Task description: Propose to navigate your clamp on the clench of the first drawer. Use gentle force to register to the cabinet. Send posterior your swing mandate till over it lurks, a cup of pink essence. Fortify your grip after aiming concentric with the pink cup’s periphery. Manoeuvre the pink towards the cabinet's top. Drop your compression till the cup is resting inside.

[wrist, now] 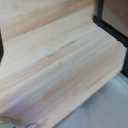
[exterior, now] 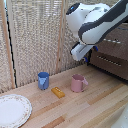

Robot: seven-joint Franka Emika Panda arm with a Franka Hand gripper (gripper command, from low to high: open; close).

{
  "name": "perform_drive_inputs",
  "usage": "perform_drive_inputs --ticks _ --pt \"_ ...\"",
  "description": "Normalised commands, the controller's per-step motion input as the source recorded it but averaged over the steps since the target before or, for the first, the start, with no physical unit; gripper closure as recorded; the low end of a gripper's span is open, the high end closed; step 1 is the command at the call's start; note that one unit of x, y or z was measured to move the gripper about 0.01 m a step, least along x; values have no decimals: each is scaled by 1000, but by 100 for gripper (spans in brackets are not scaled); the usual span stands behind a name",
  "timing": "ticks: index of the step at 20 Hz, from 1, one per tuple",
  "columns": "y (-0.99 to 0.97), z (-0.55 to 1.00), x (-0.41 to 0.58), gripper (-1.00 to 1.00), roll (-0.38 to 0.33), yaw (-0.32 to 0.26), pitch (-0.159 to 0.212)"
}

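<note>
The clamp [exterior: 89, 54] is seen beside the cabinet [exterior: 112, 54], near the first drawer [exterior: 114, 43]; its fingers are parted. The pink cup [exterior: 77, 83] stands upright on the table, well apart from the cabinet. Approach to the clench [exterior: 111, 41] is best made slowly and squarely.

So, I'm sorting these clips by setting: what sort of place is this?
Probably a home-style indoor mock-up: a pale wooden table holds a pink cup, a blue cup and a plate, with a dark wooden cabinet and a woven screen behind.
</note>
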Motion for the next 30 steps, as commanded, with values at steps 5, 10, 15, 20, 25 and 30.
perform_drive_inputs --ticks 5,10,15,20,25,30 --pt "-87 -90 318 -100 251 -197 0" --pt "-214 -103 280 -100 233 -177 13" --pt "-257 -242 217 -100 213 -161 24" --pt "-151 -319 217 -100 220 -156 16" --pt "-69 -359 170 -100 238 -168 0" --pt "-137 -393 103 -100 245 -168 -18"
